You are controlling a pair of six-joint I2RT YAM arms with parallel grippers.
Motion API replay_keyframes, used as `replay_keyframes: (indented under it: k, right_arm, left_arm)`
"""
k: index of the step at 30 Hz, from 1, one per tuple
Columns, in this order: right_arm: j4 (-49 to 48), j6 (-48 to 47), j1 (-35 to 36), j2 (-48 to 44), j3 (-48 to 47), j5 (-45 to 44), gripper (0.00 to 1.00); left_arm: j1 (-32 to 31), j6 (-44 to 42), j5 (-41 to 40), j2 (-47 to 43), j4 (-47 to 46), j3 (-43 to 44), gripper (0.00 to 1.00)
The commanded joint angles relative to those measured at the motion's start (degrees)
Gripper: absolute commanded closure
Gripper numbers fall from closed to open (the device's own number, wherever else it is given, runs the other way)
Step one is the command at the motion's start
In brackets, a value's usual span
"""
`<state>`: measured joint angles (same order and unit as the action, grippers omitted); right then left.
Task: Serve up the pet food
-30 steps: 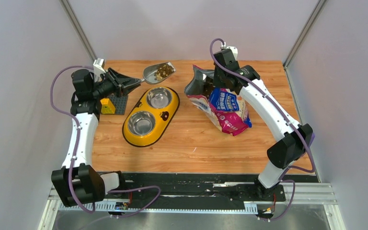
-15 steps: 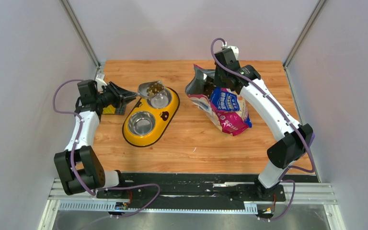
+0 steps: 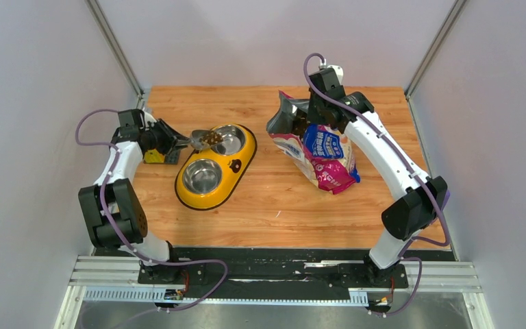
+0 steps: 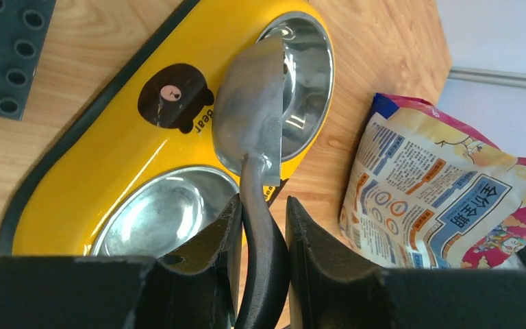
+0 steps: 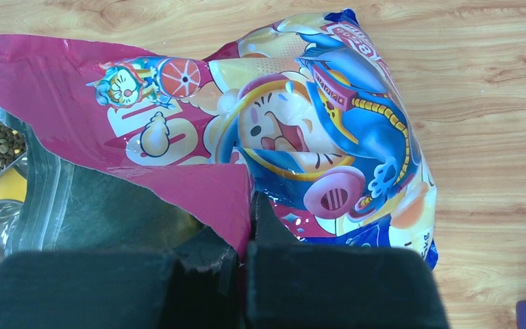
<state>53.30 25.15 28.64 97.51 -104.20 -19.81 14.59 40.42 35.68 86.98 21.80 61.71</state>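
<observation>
Kibble (image 3: 211, 138) sits in the scoop (image 4: 250, 116) at the feeder's (image 3: 245, 156) far bowl (image 3: 229, 140). Left pincer (image 4: 261, 209) clamps the handle and right pincer (image 5: 245, 229) pinches the bag's (image 5: 301, 137) open rim. Pouring likely comes next: tip the scoop.

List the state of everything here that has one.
Grey metal scoop: full of brown kibble, held above the feeder's far bowl.
Yellow double-bowl feeder: both steel bowls empty.
Glossy pink-and-blue cat food bag: open, rim held up by the right tool.
Left tool: shut on the scoop's handle.
Right tool: shut on the bag's torn edge.
</observation>
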Motion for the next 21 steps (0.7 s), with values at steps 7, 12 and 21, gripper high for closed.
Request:
replay_keyframes:
  k: [7, 12, 21]
  right_arm:
    - [-3.55, -0.54, -1.13, 1.31, -2.36, -0.67, 1.00]
    - [-3.64, -0.88, -1.32, 1.43, -1.91, -0.74, 1.00]
    - [-3.89, -1.28, -1.48, 1.20, -1.95, -0.23, 1.00]
  left_arm:
    - [-7.76, -13.60, -13.99, 3.19, 12.30, 13.54, 1.00]
    - [-11.81, -16.66, -18.65, 3.89, 15.36, 16.68, 1.00]
    - [-20.77, -22.91, -30.64, 1.45, 17.86, 21.24, 1.00]
